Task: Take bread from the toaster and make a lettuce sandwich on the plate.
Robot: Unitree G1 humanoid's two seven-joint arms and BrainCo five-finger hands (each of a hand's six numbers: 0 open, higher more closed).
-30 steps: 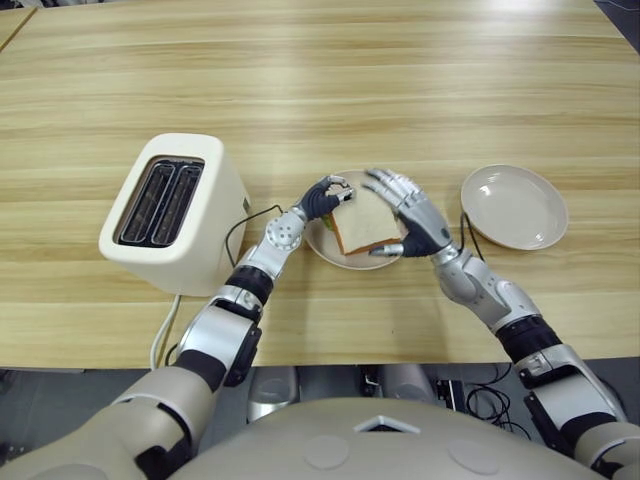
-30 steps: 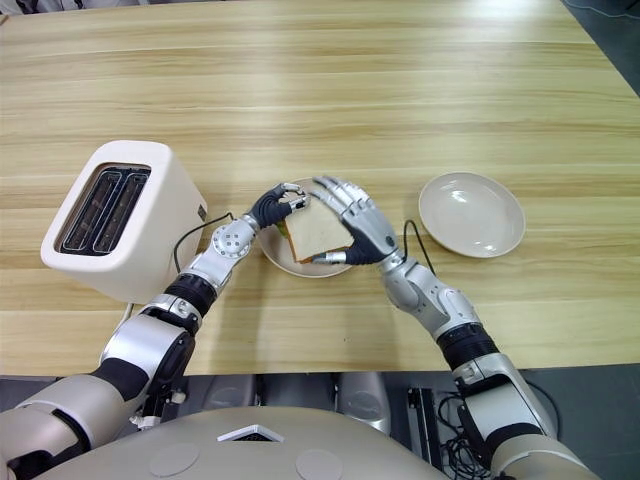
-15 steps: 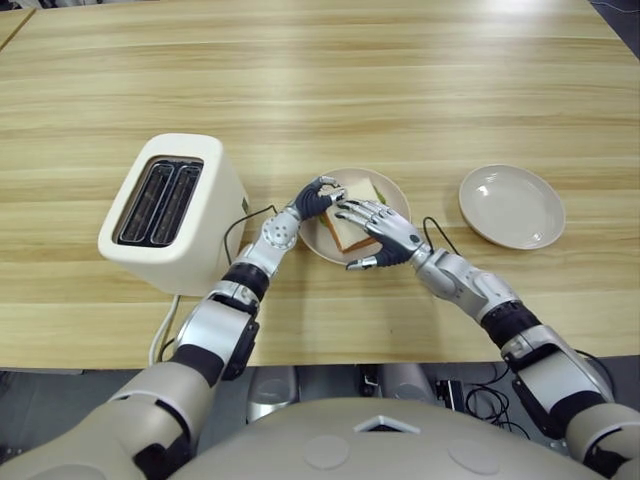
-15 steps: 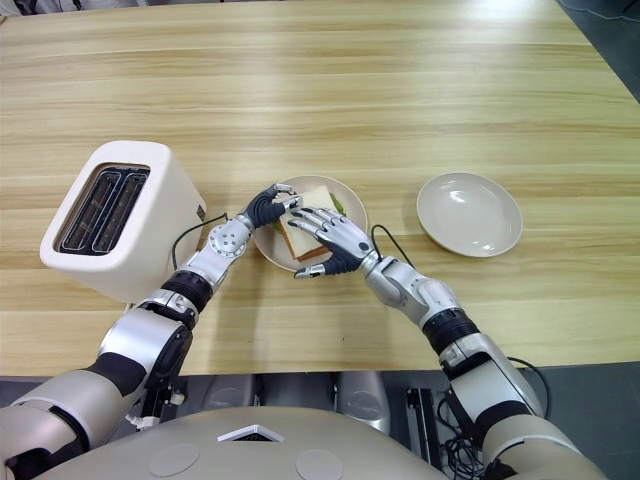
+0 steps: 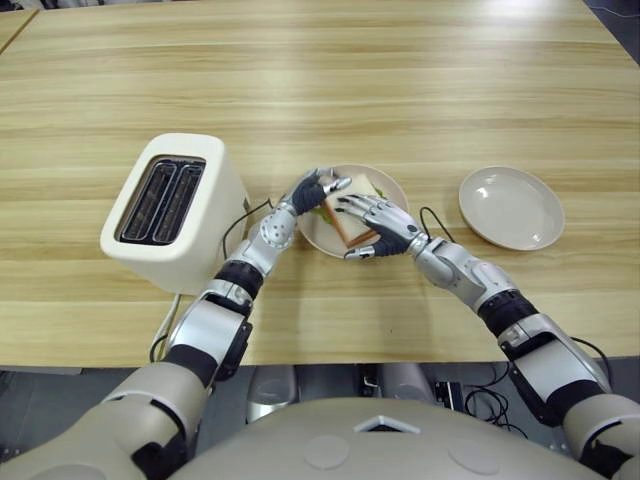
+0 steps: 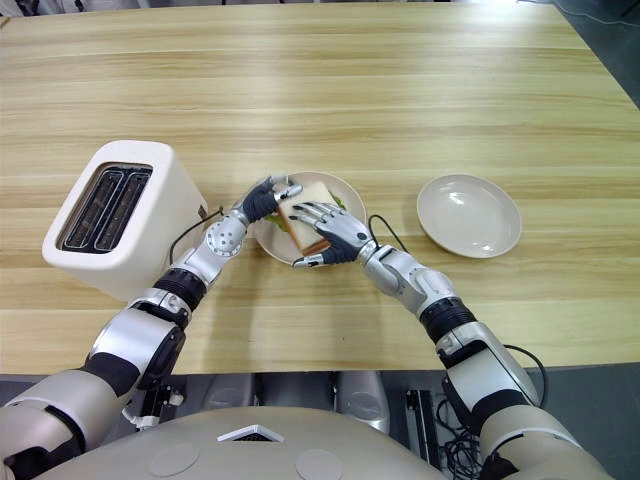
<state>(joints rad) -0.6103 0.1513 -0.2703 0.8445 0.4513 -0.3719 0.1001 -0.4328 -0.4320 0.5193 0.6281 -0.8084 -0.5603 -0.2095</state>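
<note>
Bread slice (image 5: 362, 190) sits on top of the lettuce (image 6: 339, 204) on the near plate (image 5: 397, 186), mid tabletop (image 5: 400, 80), between the toaster (image 5: 172, 210) on the left and a second plate (image 5: 512, 207) well off to the right. Left robot hand (image 5: 310, 190) is at the slice's left corner, fingers opening and letting go of it. Right robot hand (image 5: 380, 225) comes in from the front-right edge of the plate, fingers spread and uncurled, lying flat over the slice, gripping nothing.
</note>
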